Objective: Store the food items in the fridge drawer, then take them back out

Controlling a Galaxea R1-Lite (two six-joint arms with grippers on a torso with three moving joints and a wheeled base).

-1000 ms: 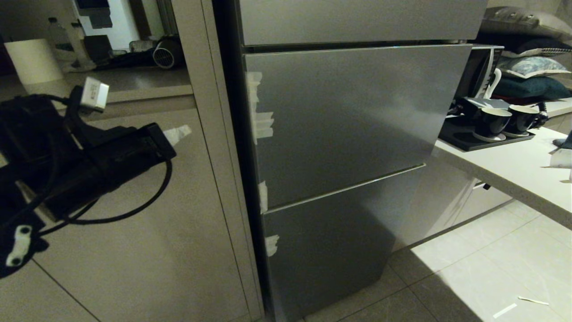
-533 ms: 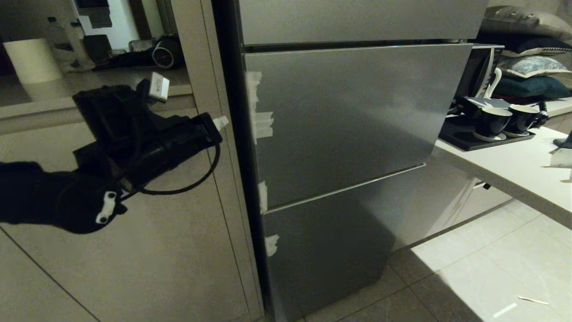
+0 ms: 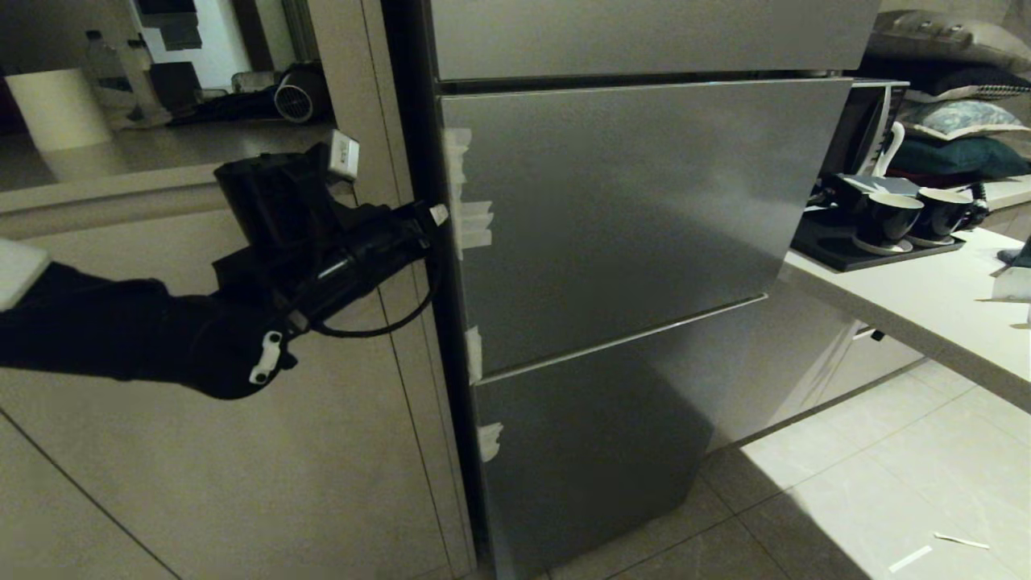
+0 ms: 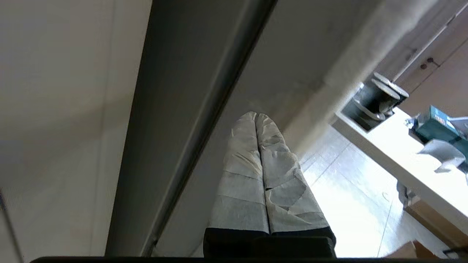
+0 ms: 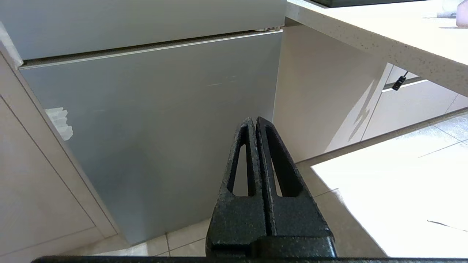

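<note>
Head view: looks forward and down at the closed fridge point(image 3: 628, 242), filling the frame's centre. Left wrist view: set behind the left hand point(image 4: 257, 117), close against the fridge's left edge point(image 4: 204, 109). Right wrist view: low, behind the right hand point(image 5: 255, 122), facing the bottom door point(image 5: 153, 138). All share the fridge front.

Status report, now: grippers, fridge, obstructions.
Left gripper shut, tips at left edge of grey steel middle fridge door. Right gripper shut, parked low before bottom door. Fridge closed; drawer, food unseen. No obstruction visible.
</note>
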